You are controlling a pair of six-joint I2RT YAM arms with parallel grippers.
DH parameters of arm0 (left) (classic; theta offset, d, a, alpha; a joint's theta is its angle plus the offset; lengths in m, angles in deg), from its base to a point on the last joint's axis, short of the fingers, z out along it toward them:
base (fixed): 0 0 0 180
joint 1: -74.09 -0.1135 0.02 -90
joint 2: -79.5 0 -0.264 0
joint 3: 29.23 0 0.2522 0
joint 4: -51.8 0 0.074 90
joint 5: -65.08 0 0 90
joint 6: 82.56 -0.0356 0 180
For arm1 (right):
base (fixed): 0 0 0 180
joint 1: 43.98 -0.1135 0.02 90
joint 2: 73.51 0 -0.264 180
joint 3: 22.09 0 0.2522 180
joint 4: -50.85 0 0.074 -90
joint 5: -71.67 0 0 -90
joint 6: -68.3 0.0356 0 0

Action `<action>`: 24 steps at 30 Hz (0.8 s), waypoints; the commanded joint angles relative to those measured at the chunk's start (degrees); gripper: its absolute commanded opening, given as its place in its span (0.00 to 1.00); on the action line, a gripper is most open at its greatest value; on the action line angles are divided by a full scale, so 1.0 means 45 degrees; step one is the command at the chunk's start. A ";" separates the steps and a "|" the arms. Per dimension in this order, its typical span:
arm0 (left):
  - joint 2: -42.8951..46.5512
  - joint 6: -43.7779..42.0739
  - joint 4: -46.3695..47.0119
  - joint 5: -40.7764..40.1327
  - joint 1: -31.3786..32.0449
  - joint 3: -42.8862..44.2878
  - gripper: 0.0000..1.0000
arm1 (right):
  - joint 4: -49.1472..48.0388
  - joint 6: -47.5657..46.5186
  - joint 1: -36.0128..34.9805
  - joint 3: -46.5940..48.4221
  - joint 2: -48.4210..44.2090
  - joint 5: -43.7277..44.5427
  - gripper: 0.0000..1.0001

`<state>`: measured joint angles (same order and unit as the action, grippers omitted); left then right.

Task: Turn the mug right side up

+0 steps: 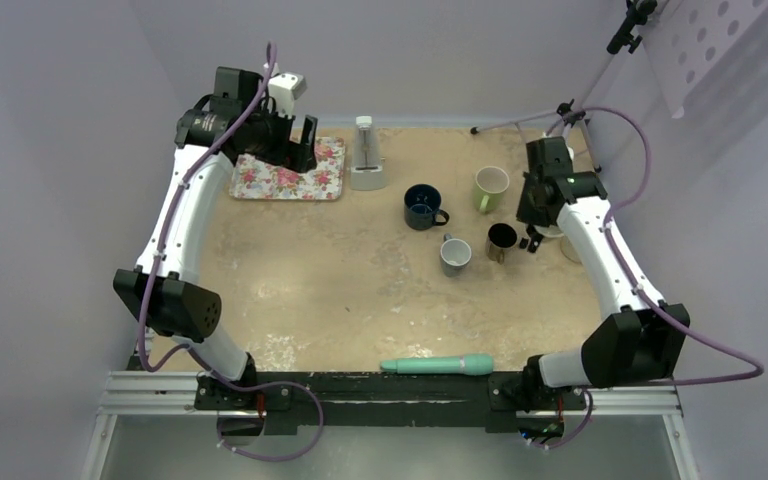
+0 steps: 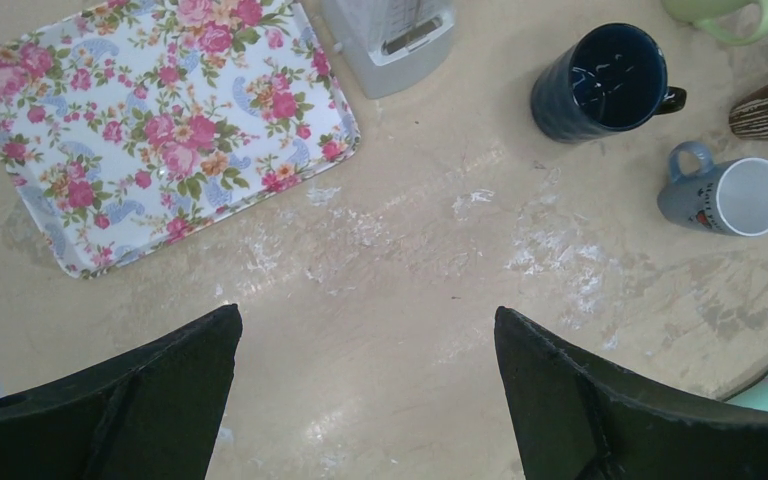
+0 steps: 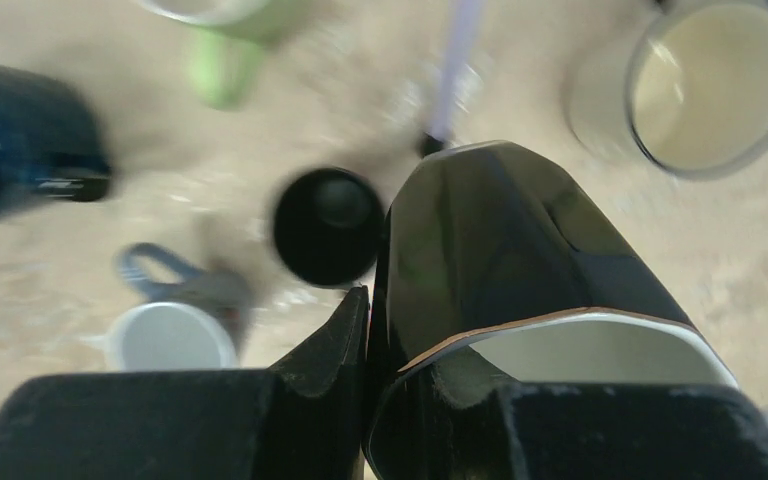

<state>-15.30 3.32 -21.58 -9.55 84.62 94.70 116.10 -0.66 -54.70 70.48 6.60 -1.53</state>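
Mugs crowd the worktop's (image 1: 340, 290) right side: navy ceramic mug (image 1: 422, 207), pale green mug (image 1: 490, 187), small grey mug (image 1: 455, 256). Right gripper (image 3: 368, 340) is clamped on the wall of the glossy black, white-lined mug (image 3: 520, 260) beside them; left gripper (image 2: 365, 340) stands wide apart.

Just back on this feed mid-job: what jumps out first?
In the right wrist view, a glossy black mug with a pale inside fills the frame, pinched in the right gripper at the table's right side. Upright mugs cluster just beside it, the navy mug the boldest. At back left, the left gripper hangs wide open by the floral tray.
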 commanded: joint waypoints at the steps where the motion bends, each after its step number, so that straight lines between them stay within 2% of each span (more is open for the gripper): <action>1: 0.0312 -0.0357 0.0079 -0.0742 -0.0054 -0.0242 1.00 | 0.0036 0.0026 0.1777 -0.1474 -0.0737 -0.0330 0.00; 4: 0.0369 -0.0469 0.0119 -0.0891 -0.0073 -0.0475 1.00 | -0.1419 -0.0044 0.2637 -0.2905 -0.0433 -0.1778 0.00; 9: 0.0528 -0.0482 0.0172 -0.0993 -0.0092 -0.0828 1.00 | -0.3000 0.0103 0.3375 -0.4445 0.0889 -0.1583 0.00; 14: 0.0577 -0.0510 0.0173 -0.1208 -0.0122 -0.0830 1.00 | -0.3617 -0.0183 0.3788 -0.4853 0.1791 -0.2407 0.00; 15: 0.0572 -0.0513 0.0171 -0.1183 -0.0126 -0.0827 1.00 | -0.3510 -0.0215 0.3798 -0.4746 0.1806 -0.2395 0.12; 16: 0.0569 -0.0511 0.0129 -0.1128 -0.0146 -0.0825 1.00 | -0.3313 -0.0262 0.3800 -0.4574 0.1789 -0.2320 0.35; 20: 0.0518 -0.0498 0.0075 -0.0943 -0.0170 -0.0871 1.00 | -0.2064 -0.0505 0.3789 -0.3300 0.1273 -0.1583 0.91; 22: 0.0521 -0.0435 0.0107 -0.0907 -0.0171 -0.0962 1.00 | -0.1502 -0.0644 0.3772 -0.2319 0.0778 -0.1391 0.98; 24: 0.0585 -0.0439 0.0177 -0.0574 -0.0171 -0.1253 1.00 | -0.1218 -0.0890 0.3755 -0.1580 0.0224 -0.1523 0.99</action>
<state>-15.17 1.81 -21.60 -13.87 84.22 90.64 108.27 -2.54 -37.70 54.59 13.79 -9.97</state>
